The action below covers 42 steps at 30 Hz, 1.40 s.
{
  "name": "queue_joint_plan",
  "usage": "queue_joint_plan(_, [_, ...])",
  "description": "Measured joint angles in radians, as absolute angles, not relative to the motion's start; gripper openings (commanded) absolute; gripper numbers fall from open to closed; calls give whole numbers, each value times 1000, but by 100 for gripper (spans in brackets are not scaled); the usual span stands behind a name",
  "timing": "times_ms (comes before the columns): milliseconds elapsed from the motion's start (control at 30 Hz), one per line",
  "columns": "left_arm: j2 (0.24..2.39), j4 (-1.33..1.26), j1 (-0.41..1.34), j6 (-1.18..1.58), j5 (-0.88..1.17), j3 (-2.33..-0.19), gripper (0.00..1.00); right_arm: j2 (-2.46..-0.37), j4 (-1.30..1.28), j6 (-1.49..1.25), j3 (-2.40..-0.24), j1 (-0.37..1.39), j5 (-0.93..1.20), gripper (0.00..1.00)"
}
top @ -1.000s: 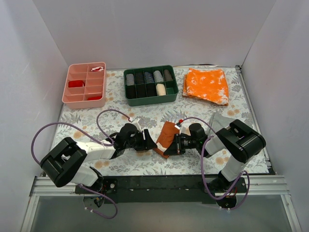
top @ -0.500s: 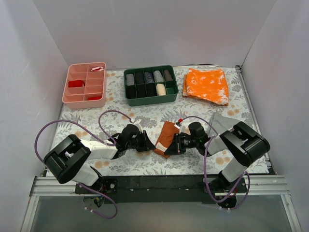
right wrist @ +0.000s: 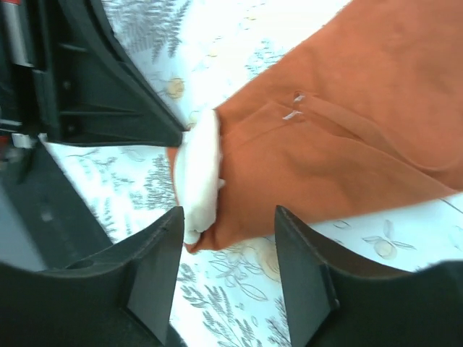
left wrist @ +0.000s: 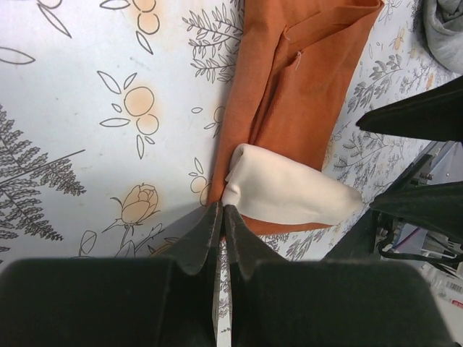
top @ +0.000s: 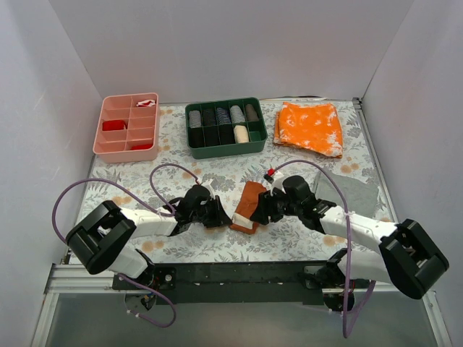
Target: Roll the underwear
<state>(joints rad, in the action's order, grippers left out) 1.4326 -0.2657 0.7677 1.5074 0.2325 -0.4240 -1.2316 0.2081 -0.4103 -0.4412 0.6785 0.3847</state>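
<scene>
The underwear (top: pixel 248 203) lies on the flowered mat between both arms, rust-brown face up, its near end turned over into a cream fold (top: pixel 242 223). In the left wrist view the underwear (left wrist: pixel 296 101) runs upward and the cream fold (left wrist: pixel 286 194) lies just past my fingertips. My left gripper (top: pixel 225 217) (left wrist: pixel 221 211) is shut, its tips pinched at the fold's left corner. My right gripper (top: pixel 259 214) (right wrist: pixel 228 242) stands open just above the underwear's (right wrist: pixel 340 144) near end, with the cream fold (right wrist: pixel 199 173) beside its left finger (right wrist: pixel 155 267). Nothing is held between its fingers.
At the back stand a pink divided tray (top: pixel 127 127) and a green tray (top: pixel 225 128) with rolled items. A bright orange speckled cloth (top: pixel 309 127) lies back right. A grey cloth (top: pixel 354 191) lies behind the right arm. White walls enclose the table.
My right gripper has opened and let go of the underwear, and its arm has stretched out low to the right. My left gripper has shut at the cloth's near corner.
</scene>
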Motion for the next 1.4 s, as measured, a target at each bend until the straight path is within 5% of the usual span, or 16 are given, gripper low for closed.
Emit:
queue_joint_plan(400, [1433, -142, 768, 1474, 224, -491, 0, -1109, -47, -146, -543, 1067, -141, 62])
queue_joint_plan(967, [1448, -113, 768, 1458, 229, -513, 0, -1359, -49, 37, -629, 1285, -312, 60])
queue_joint_plan(1100, [1448, -113, 768, 1455, 231, -514, 0, -1406, -44, 43, -632, 1285, -341, 56])
queue_joint_plan(1400, [1448, -112, 768, 1446, 241, -519, 0, -1446, -19, 22, -633, 1285, -392, 29])
